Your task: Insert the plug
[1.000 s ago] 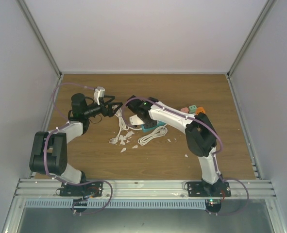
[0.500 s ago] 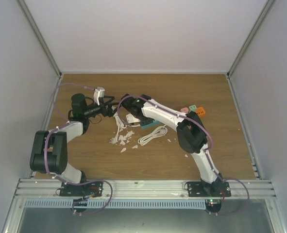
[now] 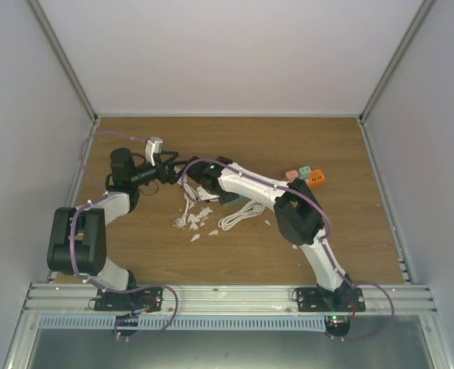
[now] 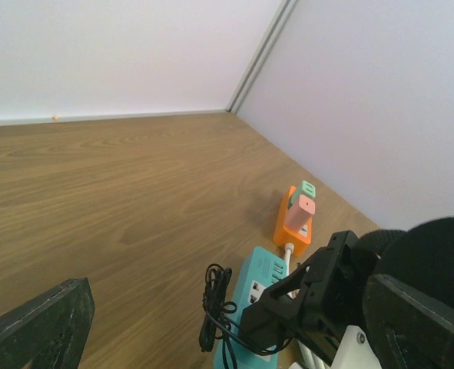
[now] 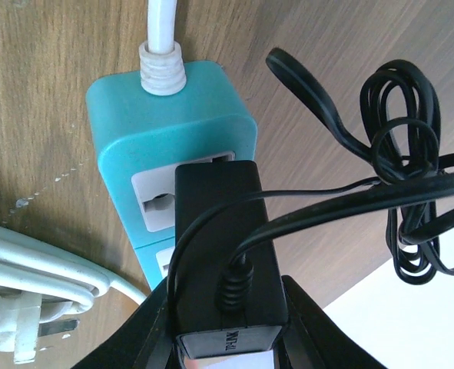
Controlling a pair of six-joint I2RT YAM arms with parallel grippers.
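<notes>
My right gripper (image 5: 227,334) is shut on a black power adapter (image 5: 223,246) and holds it over the teal power strip (image 5: 173,108), above a white socket face. Whether its prongs are in the socket is hidden. The adapter's black cord (image 5: 403,154) hangs in a tied bundle beside it. In the top view the right gripper (image 3: 200,178) is over the strip (image 3: 234,200). My left gripper (image 3: 173,167) is open and empty, just left of it. In the left wrist view the adapter (image 4: 276,327) sits over the strip (image 4: 257,277) beyond the left fingers (image 4: 34,330).
The strip's white cable (image 3: 240,215) lies coiled in front, with a white plug (image 5: 27,330) and white scraps (image 3: 192,221) on the wood. An orange power strip (image 3: 315,177) with pink and green plugs (image 4: 302,209) sits to the right.
My right gripper has moved left with the adapter, closer to the left gripper. The left gripper has shifted slightly left.
</notes>
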